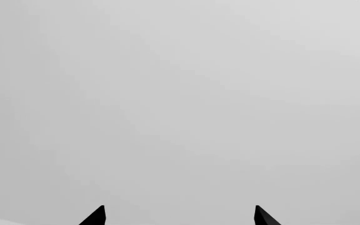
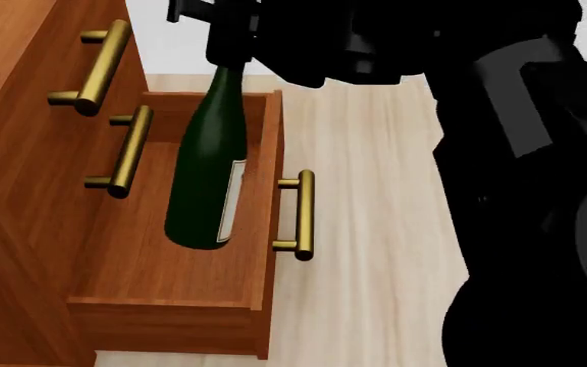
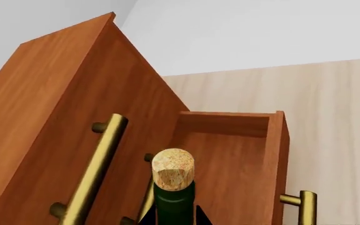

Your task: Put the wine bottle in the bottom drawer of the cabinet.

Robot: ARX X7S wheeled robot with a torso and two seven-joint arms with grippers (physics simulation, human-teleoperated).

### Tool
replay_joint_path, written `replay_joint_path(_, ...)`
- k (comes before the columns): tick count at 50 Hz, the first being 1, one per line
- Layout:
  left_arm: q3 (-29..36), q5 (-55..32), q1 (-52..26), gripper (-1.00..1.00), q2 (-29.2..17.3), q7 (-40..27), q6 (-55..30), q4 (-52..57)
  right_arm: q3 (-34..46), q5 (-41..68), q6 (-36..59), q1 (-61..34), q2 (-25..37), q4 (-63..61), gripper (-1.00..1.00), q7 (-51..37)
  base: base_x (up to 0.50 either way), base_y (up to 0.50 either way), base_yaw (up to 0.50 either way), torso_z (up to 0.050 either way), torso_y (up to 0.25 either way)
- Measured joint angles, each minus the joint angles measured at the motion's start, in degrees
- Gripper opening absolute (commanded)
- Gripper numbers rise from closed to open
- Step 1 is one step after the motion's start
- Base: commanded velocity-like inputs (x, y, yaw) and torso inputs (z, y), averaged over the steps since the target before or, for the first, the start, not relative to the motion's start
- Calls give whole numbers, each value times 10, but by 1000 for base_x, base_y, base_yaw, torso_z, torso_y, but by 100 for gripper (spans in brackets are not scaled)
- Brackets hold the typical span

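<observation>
Pale wood-plank floor (image 2: 375,229) fills the head view's centre, a blank grey wall beyond. The reddish-brown wooden three-drawer cabinet (image 2: 18,153) stands at left, its bottom drawer (image 2: 171,275) pulled open. The right gripper (image 2: 235,34), at top, clamps the neck of the dark-green, cork-topped wine bottle (image 2: 207,176) hanging in the drawer. The left gripper (image 1: 180,215) is spread, holding nothing.

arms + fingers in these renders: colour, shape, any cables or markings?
Both all black. The right arm is bulky, built of rounded and blocky matte segments, with no cables or markings visible. The left gripper shows only two thin pointed black fingers. The right gripper is too dark for detail.
</observation>
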State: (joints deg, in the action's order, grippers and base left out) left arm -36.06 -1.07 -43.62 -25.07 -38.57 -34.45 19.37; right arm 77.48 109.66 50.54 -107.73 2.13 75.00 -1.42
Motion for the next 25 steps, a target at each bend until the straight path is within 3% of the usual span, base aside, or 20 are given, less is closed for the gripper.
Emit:
replay_joint_path(12,0,0,1,100,0,-1,14,-12,224,181,-41,2,-15,0,-100,44,0,0,0,0,1)
replay_joint_path(25,0,1,3,100,0,-1,20,-15,285,218,-57,15,-20,-1,-100,66,0,0,0,1,0)
